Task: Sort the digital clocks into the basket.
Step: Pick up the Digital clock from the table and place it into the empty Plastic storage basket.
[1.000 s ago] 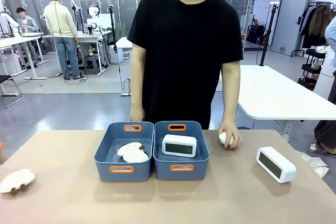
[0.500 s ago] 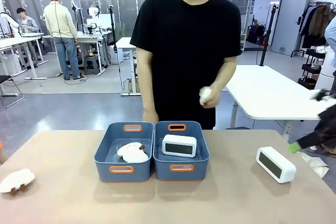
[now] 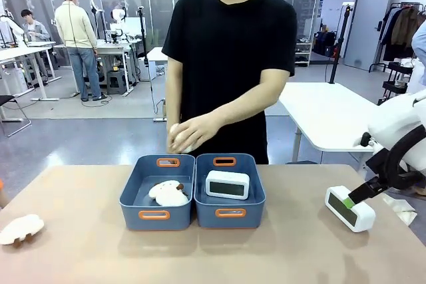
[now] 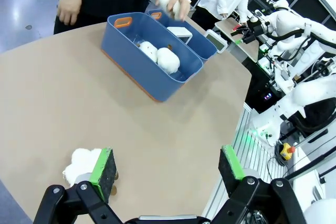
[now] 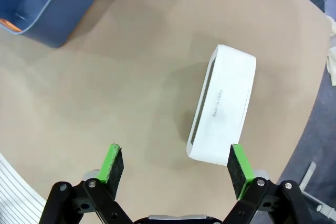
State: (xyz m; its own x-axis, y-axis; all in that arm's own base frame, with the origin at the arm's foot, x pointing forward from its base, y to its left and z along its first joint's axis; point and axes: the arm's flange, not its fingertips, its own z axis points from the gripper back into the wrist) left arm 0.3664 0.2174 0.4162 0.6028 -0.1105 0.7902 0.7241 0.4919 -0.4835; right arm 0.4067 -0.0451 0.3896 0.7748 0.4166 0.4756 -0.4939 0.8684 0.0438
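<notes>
One white digital clock (image 3: 227,184) lies inside the right blue basket (image 3: 206,216). The second clock (image 3: 349,208) lies on the table at the right, and the right wrist view shows it (image 5: 223,111) from behind. My right gripper (image 3: 356,197) hovers just over this clock, open (image 5: 175,156), with its right pad (image 5: 237,162) above the clock's near end and not touching it. My left gripper (image 4: 167,166) is open over the table's left end, holding nothing.
The left blue basket (image 3: 133,216) holds lumpy white-and-brown soft objects (image 3: 168,193). Another soft object (image 3: 21,229) lies at the table's far left, beside my left finger (image 4: 103,169). The person's hand (image 3: 193,132) holds a white lump above the left basket.
The person's hand lifted a white lump from the table's right and carried it over the left basket. My right arm came in from the right, down to the loose clock.
</notes>
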